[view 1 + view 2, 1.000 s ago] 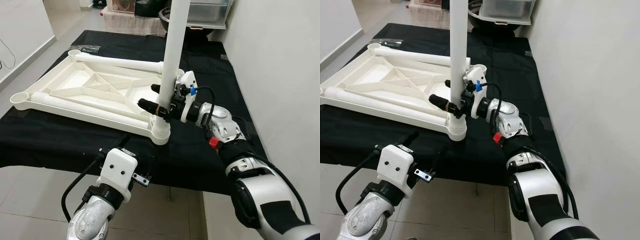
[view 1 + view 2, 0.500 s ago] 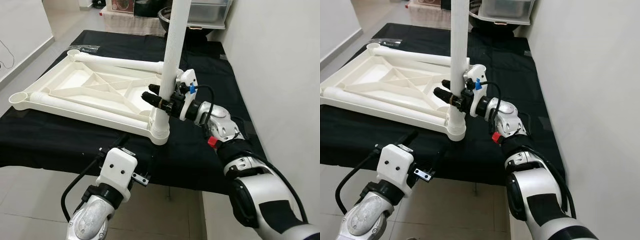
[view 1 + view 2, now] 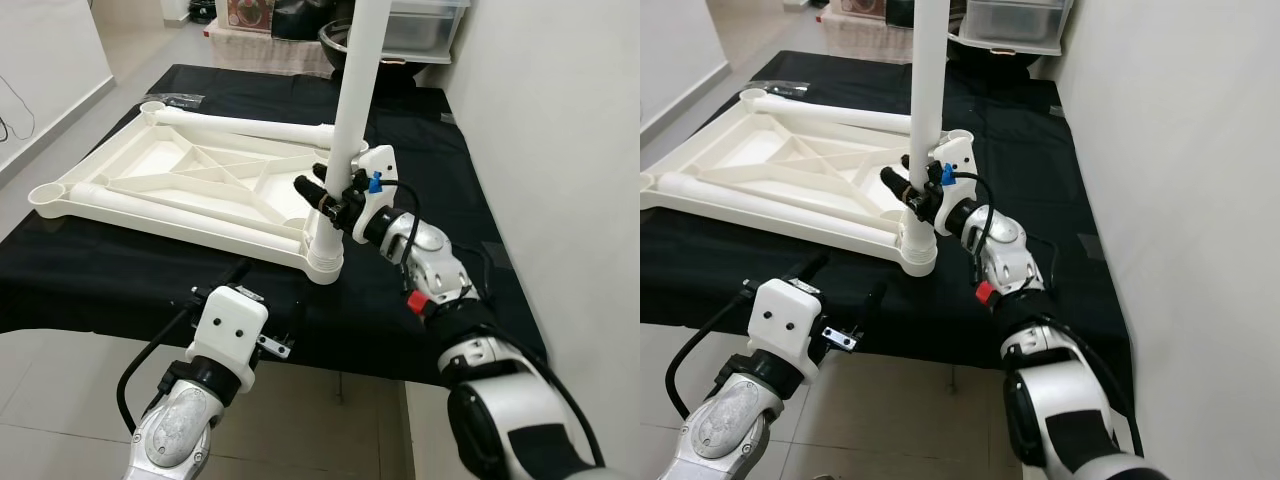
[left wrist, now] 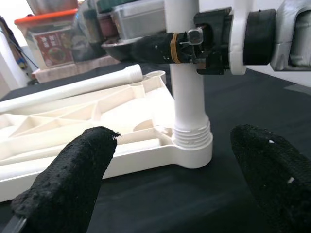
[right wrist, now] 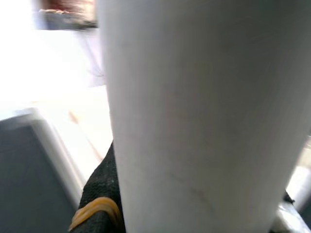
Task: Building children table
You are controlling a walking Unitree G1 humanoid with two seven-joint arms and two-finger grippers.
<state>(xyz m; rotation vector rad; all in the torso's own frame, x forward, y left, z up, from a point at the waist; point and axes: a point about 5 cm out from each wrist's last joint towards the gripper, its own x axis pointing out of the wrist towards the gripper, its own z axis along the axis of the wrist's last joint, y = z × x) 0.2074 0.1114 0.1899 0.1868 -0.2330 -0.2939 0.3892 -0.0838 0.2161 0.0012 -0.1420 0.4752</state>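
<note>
Our right gripper was clamped on the upright table leg — long axis vertical, seated in the tabletop's five-o'clock corner socket; our left gripper hung spread apart.

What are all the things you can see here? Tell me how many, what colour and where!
Table top: one, white, lying upside down on the black cloth.
Upright leg: one, white, standing in the near right corner socket.
Loose legs: two, white, lying along the upturned top, one at its far edge and one at its near edge.
Cloth: one, black, spread over the work table under the table parts.
Storage boxes: a few, clear and coloured, at the far end by the wall.
Small bag: one, clear, on the cloth by the far corner.
Right hand: one, black fingers, clamped on the upright leg.
Left hand: one, black fingers, open, low at the cloth's near edge.
</note>
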